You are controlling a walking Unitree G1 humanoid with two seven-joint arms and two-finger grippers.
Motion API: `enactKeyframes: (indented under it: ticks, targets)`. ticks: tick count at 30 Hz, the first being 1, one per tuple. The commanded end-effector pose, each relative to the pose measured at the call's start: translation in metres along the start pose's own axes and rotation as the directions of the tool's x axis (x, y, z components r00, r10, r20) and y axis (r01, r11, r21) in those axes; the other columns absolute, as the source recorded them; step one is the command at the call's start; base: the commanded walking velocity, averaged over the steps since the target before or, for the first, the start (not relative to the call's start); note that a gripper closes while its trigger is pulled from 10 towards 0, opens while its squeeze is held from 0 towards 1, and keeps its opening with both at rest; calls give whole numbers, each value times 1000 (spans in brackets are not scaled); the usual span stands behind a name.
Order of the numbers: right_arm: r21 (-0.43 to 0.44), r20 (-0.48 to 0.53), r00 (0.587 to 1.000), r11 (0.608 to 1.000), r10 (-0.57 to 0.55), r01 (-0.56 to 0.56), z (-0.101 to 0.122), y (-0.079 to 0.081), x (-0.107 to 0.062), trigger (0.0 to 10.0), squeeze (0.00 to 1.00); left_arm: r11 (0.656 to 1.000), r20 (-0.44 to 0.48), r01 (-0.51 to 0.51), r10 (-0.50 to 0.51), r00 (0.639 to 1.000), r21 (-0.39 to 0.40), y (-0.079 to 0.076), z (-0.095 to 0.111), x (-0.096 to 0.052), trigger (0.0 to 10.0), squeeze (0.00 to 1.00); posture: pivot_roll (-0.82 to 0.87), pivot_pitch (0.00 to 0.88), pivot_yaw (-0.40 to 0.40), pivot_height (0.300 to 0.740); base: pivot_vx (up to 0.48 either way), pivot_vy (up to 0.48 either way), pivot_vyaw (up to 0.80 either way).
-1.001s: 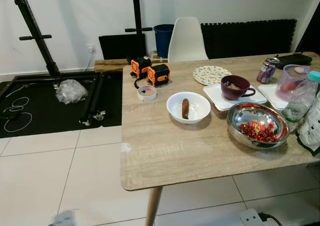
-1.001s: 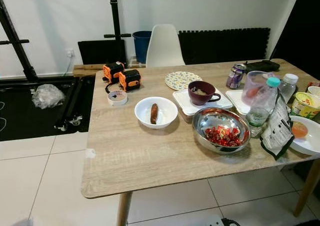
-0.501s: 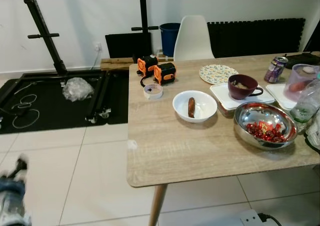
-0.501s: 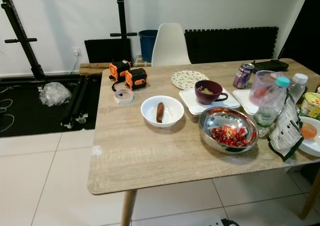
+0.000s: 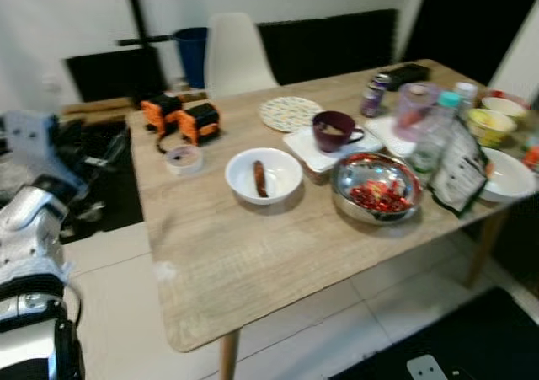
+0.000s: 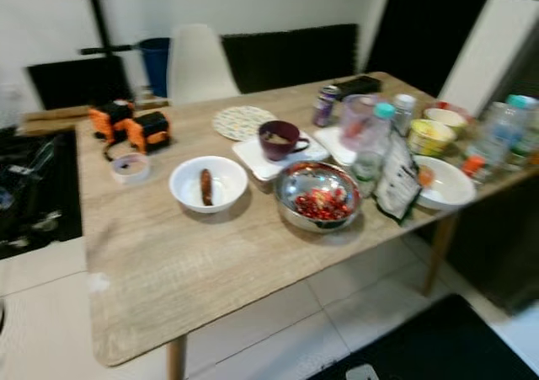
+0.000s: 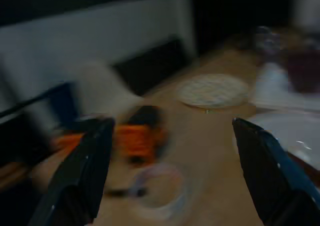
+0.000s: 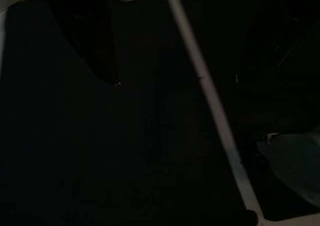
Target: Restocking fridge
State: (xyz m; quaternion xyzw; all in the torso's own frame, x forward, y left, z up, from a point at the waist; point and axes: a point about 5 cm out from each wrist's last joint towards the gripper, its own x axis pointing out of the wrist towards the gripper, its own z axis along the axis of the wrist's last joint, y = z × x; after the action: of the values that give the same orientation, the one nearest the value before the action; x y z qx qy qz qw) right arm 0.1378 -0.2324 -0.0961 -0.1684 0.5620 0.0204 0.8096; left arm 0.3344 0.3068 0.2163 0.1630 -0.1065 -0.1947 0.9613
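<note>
A wooden table [image 5: 253,254] holds the food. A white bowl [image 5: 264,175] with a sausage stands mid-table, beside a steel bowl [image 5: 376,188] of red pieces. Behind them are a maroon mug [image 5: 332,131] on a white tray, a patterned plate [image 5: 290,113], a soda can [image 5: 374,95], a pink jug [image 5: 414,110] and a water bottle [image 5: 434,136]. My left arm [image 5: 29,228] is raised at the table's left end. My left gripper [image 7: 172,176] is open and empty, facing the orange tools [image 7: 137,136] and a tape roll [image 7: 160,191]. The right wrist view is very dark.
A black-and-white bag [image 5: 459,178], a white bowl [image 5: 508,175] and a yellow tub [image 5: 493,125] crowd the table's right end. A white chair [image 5: 236,56] and a blue bin [image 5: 192,51] stand behind the table. Dark flooring lies at the front right.
The camera has swung, so the table's right end now shows. My left arm has risen into view at the left. The things on the table have stayed put.
</note>
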Motion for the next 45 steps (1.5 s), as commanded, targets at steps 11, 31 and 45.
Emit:
enactKeyframes:
  ticks: [11, 31, 45]
  targets:
    - [19, -12, 1000, 1000, -9, 9, -6, -1, 0, 10000, 0, 826, -340, 388, -256, 905, 408, -40, -12, 27, 10000, 0, -41, 0, 11, 740, 0, 0, -428]
    - [6, -17, 1000, 1000, -6, 7, -8, 0, -1, 10000, 0, 570, -510, 721, -518, 687, 394, -79, -25, 35, 10000, 0, -44, 0, 9, 740, 0, 0, 0]
    - [14, -30, 1000, 1000, -2, 2, -14, 2, -1, 10000, 0, 431, -443, 722, -584, 680, 541, -117, -7, 71, 10000, 0, -58, 0, 25, 740, 0, 0, 0]
